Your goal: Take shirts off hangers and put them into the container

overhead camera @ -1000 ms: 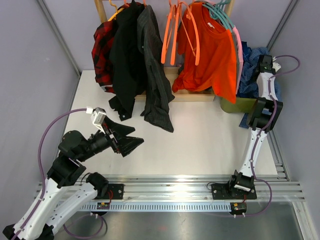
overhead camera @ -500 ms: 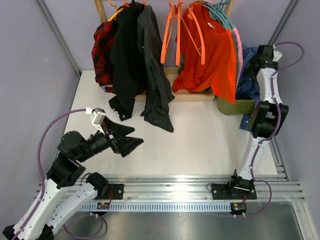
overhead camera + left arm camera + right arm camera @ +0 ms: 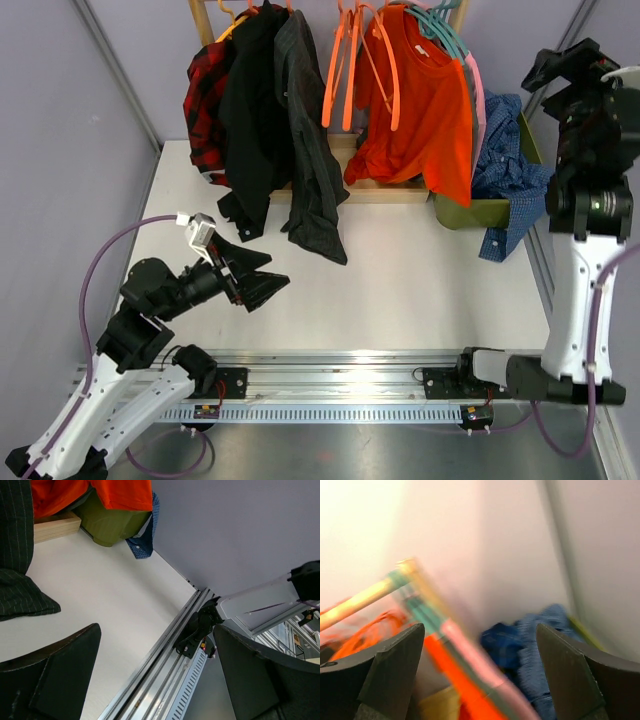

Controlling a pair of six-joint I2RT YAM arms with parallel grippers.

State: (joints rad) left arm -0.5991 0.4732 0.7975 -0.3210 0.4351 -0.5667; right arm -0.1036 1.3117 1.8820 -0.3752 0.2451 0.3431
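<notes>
At the near left, the left arm (image 3: pixel 120 345) is held high over the white table (image 3: pixel 420 290). The left gripper (image 3: pixel 268 274) points right with its fingers spread wide and nothing between them. Just beyond it, the tails of the black shirt (image 3: pixel 250 110) and the charcoal pinstriped shirt (image 3: pixel 312 160) reach down onto the tabletop. The pinstriped hem lies clear of the open fingers.

Farther left on the rack hangs the red-black plaid shirt (image 3: pixel 205 105), partly hidden behind the black one. To the right of the dark shirts, several bare orange hangers (image 3: pixel 345 70) dangle from the rail. Next comes the orange tee (image 3: pixel 425 115) on its own hanger, with teal and pink hangers (image 3: pixel 462 50) pressed against its right shoulder. The pale wooden rack base (image 3: pixel 385 192) shows beneath the tee.

The tee's hem hangs in front of the left end of the olive-green tub (image 3: pixel 478 212), screening that corner from the top camera. The blue-and-white checked shirt (image 3: pixel 505 160) is heaped in the tub, and one sleeve spills over the near rim toward the table.

At the far right, the right arm (image 3: pixel 590 200) stands tall, above the tub. The right gripper (image 3: pixel 479 645) has its fingers wide apart and grips nothing. Its wrist view is blurred, showing the rack rail, hangers and blue cloth below.
</notes>
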